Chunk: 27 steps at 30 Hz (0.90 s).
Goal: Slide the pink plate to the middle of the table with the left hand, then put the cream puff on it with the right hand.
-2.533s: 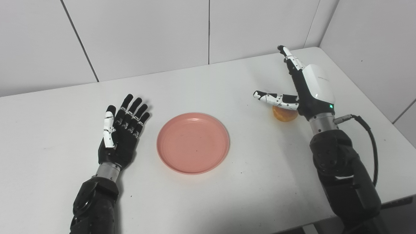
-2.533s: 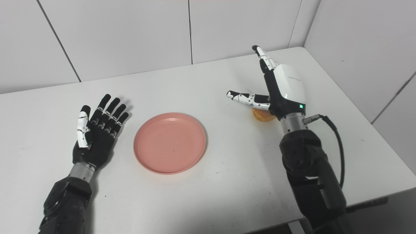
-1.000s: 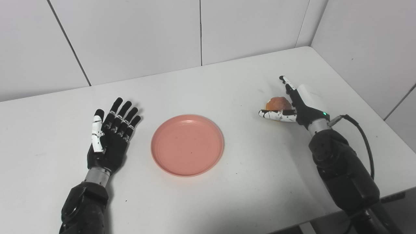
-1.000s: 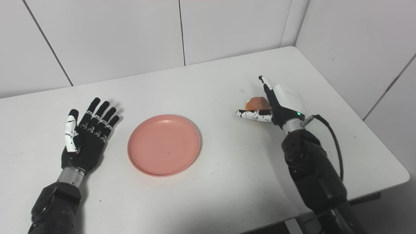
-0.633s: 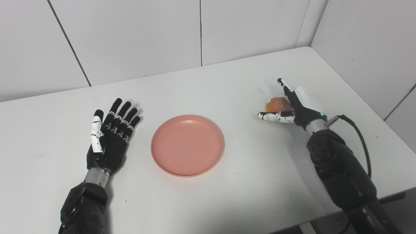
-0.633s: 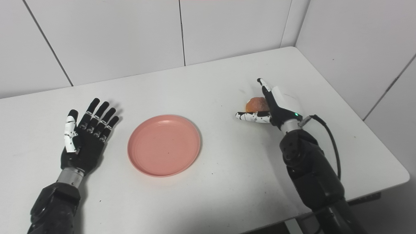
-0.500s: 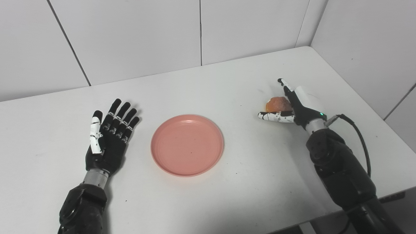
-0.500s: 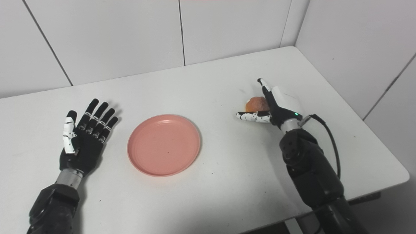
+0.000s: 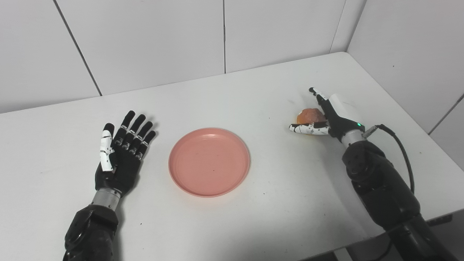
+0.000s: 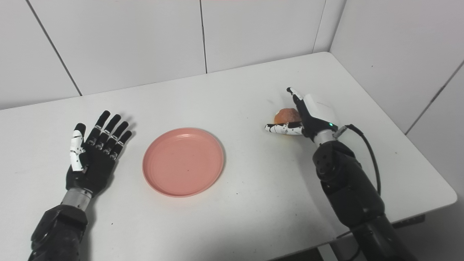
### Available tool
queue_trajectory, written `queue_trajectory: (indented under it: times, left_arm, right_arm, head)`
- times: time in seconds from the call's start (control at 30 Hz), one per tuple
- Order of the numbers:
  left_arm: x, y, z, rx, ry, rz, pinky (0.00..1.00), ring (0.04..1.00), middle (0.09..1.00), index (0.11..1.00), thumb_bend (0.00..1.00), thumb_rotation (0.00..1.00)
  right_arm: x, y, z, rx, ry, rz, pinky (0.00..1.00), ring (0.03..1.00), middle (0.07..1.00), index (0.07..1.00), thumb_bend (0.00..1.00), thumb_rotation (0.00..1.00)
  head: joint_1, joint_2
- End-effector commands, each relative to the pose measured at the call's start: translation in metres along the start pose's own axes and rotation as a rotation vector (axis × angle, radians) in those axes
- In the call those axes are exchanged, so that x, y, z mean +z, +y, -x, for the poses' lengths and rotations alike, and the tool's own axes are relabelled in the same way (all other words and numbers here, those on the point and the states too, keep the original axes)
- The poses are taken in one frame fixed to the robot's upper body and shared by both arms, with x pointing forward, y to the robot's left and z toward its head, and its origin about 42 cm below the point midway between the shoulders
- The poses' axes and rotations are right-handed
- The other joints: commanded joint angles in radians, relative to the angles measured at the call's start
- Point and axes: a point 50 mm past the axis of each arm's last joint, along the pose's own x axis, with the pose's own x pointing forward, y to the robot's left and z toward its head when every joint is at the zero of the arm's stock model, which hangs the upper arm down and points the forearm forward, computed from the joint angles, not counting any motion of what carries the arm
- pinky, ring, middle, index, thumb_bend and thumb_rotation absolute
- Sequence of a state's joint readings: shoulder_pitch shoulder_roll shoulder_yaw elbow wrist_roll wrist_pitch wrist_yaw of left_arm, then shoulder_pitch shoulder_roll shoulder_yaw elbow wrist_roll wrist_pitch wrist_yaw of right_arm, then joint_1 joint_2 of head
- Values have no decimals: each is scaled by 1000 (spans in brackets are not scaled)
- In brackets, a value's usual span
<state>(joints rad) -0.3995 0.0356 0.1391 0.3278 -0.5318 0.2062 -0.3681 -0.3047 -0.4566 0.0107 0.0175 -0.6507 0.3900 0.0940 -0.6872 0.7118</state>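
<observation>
The pink plate lies empty near the middle of the white table. My left hand rests flat and open, palm up, just left of the plate and apart from it. The golden-brown cream puff sits on the table at the right. My right hand is low at the puff's right side, fingers stretched out behind it and thumb across its front. The hand is spread around the puff without closing on it.
White wall panels stand behind the table and along its right side. The table's right edge and front right corner are near my right arm. A black cable loops from the right wrist.
Over 2.5 s my right hand dropped from above the cream puff to table level beside it. In the last half second it hardly moved. My left hand drew back slightly. The view shifted a little.
</observation>
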Motion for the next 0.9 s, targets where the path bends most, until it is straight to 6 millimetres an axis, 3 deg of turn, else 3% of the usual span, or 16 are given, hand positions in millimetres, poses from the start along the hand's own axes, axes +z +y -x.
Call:
queue_trajectory:
  times: [0.0, 0.07, 0.1, 0.2, 0.37, 0.4, 0.43, 0.57, 0.87]
  left_arm:
    - [-29, 23, 25, 117, 142, 27, 941, 920, 935, 932, 406, 1000]
    - [-29, 23, 25, 115, 142, 29, 946, 923, 936, 934, 404, 1000]
    - [-29, 23, 25, 115, 142, 29, 946, 924, 938, 935, 405, 1000]
    - [-29, 23, 26, 116, 143, 26, 946, 923, 937, 932, 408, 1000]
    - [-28, 22, 26, 116, 142, 23, 948, 924, 936, 930, 414, 1000]
    - [-28, 22, 26, 114, 142, 22, 947, 926, 939, 934, 412, 1000]
    - [-28, 22, 26, 113, 142, 20, 948, 927, 940, 936, 412, 1000]
    - [-28, 22, 26, 112, 140, 18, 952, 929, 943, 939, 411, 1000]
    - [-29, 20, 25, 104, 136, 16, 952, 931, 942, 935, 407, 1000]
  right_arm:
    - [0, -15, -5, -27, -22, 7, 715, 838, 883, 870, 927, 452]
    - [-2, -16, -5, -12, -21, -2, 695, 810, 844, 817, 909, 388]
    - [-2, -16, -6, -7, -19, -3, 600, 695, 750, 792, 898, 353]
    - [-4, -14, -8, 11, -18, 27, 498, 575, 641, 712, 855, 246]
    - [-9, -10, -10, 38, -27, 100, 453, 524, 571, 587, 780, 96]
    - [-9, -10, -10, 38, -30, 102, 421, 489, 519, 529, 632, 39]
    - [-9, -9, -10, 38, -31, 102, 404, 472, 496, 506, 572, 15]
    - [-9, -9, -10, 27, -32, 105, 366, 430, 452, 513, 529, 0]
    - [-8, -18, -7, -18, -28, 99, 365, 434, 441, 527, 521, 0]
  head:
    - [1, 2]
    - [0, 4]
    - [0, 4]
    - [-1, 5]
    - [-1, 10]
    - [-1, 11]
    - [-1, 13]
    - [-1, 13]
    - [7, 13]
